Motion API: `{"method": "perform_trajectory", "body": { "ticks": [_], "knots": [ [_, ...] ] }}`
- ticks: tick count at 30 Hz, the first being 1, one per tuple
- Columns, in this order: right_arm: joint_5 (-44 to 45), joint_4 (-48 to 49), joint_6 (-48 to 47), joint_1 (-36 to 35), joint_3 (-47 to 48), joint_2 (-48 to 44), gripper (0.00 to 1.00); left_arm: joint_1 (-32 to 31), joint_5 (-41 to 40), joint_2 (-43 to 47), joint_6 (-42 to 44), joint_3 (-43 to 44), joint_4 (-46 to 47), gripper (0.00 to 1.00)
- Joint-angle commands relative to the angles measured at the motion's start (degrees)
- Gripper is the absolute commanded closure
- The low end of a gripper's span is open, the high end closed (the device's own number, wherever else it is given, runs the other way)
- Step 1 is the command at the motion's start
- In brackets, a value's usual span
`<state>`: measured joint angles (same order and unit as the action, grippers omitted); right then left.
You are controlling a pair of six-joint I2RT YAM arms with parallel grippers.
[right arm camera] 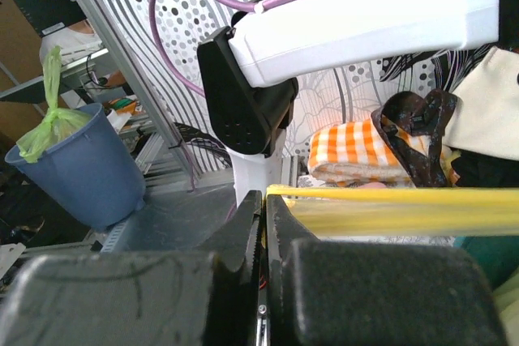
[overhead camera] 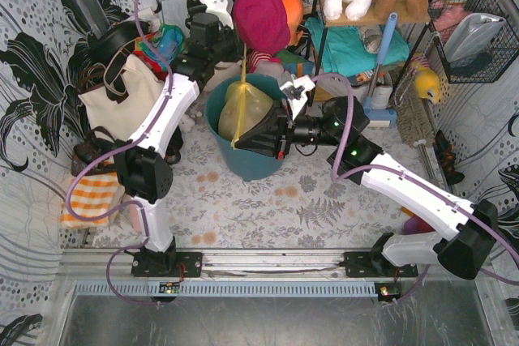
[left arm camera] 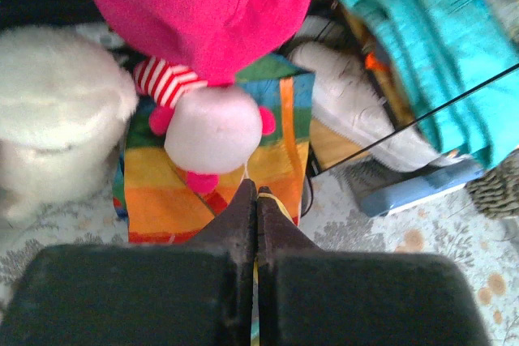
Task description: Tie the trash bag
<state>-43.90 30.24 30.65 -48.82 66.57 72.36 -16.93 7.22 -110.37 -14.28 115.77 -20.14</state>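
The trash bag [overhead camera: 243,107] is thin yellow-green plastic sitting in the teal bin [overhead camera: 235,160] at mid-table. A stretched yellow strip of it [overhead camera: 242,62] runs up from the bag toward the back. My left gripper [overhead camera: 231,44] is behind the bin, shut on that strip; in the left wrist view a yellow sliver [left arm camera: 276,198] shows between the closed fingers of the left gripper [left arm camera: 257,192]. My right gripper [overhead camera: 239,145] reaches over the bin from the right, shut on the bag's edge. In the right wrist view, taut yellow plastic [right arm camera: 389,208] leaves the right gripper [right arm camera: 264,200] to the right.
A cream tote bag [overhead camera: 122,95] with black straps stands left of the bin, with an orange checked cloth [overhead camera: 89,196] in front of it. A pink plush [overhead camera: 259,14] and other toys crowd the back. A shelf [overhead camera: 357,38] stands at back right.
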Motion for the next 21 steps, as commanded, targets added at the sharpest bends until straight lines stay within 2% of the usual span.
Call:
{"method": "perform_trajectory", "body": {
  "ticks": [1,5,10,13,16,21],
  "knots": [
    [-10.69,7.9,5.67,-2.64,-3.23,-5.23,1.0,2.51,-7.04,-3.8,1.08,4.04,5.73,1.0],
    [-8.91,13.54,9.95,-2.69,-12.24,-5.9,1.0,2.51,-6.65,-5.65,0.31,0.48,6.91,1.0],
    [-6.98,17.57,13.53,-2.68,-17.36,-4.54,1.0,2.51,-4.58,-6.54,-0.2,0.42,5.5,1.0],
    [-0.1,8.98,6.98,-2.66,-13.88,-6.23,1.0,2.44,0.07,-2.19,-1.22,-2.09,8.64,1.0],
    [9.6,0.79,-0.98,-2.56,-7.09,-6.14,1.0,2.46,6.7,5.19,-3.4,-8.18,16.91,1.0],
    [20.01,-0.1,-9.52,-2.43,5.48,-2.68,1.0,2.45,13.86,13.86,-7.49,-10.65,25.16,1.0]
  ]
}}
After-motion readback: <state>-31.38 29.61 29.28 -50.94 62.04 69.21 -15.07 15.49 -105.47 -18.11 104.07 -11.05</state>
